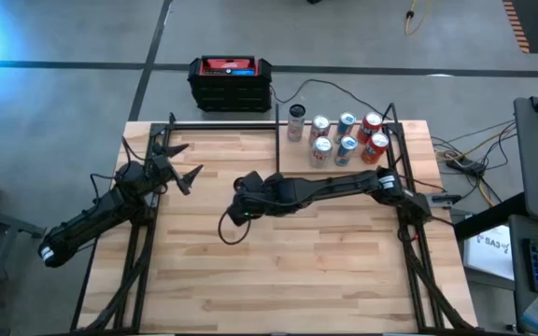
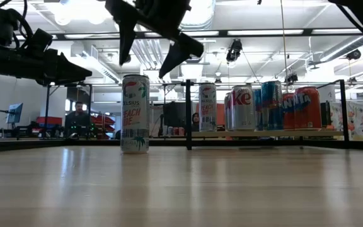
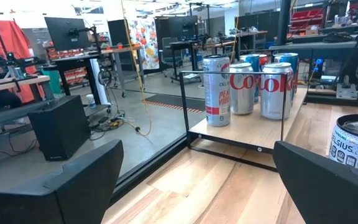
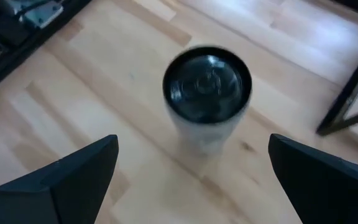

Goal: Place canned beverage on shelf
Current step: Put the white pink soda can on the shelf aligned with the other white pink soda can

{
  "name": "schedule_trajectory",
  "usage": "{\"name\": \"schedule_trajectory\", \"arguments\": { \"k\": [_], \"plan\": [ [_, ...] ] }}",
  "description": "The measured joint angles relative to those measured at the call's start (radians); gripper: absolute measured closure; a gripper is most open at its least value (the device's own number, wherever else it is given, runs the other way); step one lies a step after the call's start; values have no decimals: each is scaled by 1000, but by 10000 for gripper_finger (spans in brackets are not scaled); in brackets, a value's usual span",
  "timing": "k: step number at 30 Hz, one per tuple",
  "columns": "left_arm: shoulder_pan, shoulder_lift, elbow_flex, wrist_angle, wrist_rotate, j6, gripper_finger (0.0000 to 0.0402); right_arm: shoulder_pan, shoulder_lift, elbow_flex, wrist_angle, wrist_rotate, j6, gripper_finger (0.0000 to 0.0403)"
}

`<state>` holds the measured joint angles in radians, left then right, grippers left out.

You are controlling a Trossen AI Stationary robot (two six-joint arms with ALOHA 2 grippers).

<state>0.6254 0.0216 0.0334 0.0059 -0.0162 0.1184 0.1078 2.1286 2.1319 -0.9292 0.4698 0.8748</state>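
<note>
A tall white canned beverage (image 2: 135,113) stands upright on the wooden tabletop near its middle; its dark top (image 4: 207,84) faces the right wrist view. My right gripper (image 2: 144,66) hangs open above it, slanting down, with one finger on either side and clear of it. The can also shows at the edge of the left wrist view (image 3: 353,143). The shelf (image 1: 292,161), a small wood board edged by black rods, lies at the table's far right and carries several cans (image 1: 344,138). My left gripper (image 1: 180,173) waits open and level at the table's left.
A black crate with a red top (image 1: 230,82) sits on the floor beyond the far edge. Black frame rods (image 1: 278,140) rise at the shelf's left side. A cable loop (image 1: 230,229) hangs below my right wrist. A person (image 2: 77,120) sits far behind the table.
</note>
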Motion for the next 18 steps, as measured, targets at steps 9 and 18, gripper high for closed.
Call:
{"name": "schedule_trajectory", "arguments": {
  "k": [9, 18],
  "plan": [
    [0, 0, 0, -2, 0, 0, 3, -34, 67, -1, 80, 29, -4, 3],
    [0, 0, 0, 0, 0, 0, 3, -67, 107, -3, 115, 61, 40, 3]
  ]
}}
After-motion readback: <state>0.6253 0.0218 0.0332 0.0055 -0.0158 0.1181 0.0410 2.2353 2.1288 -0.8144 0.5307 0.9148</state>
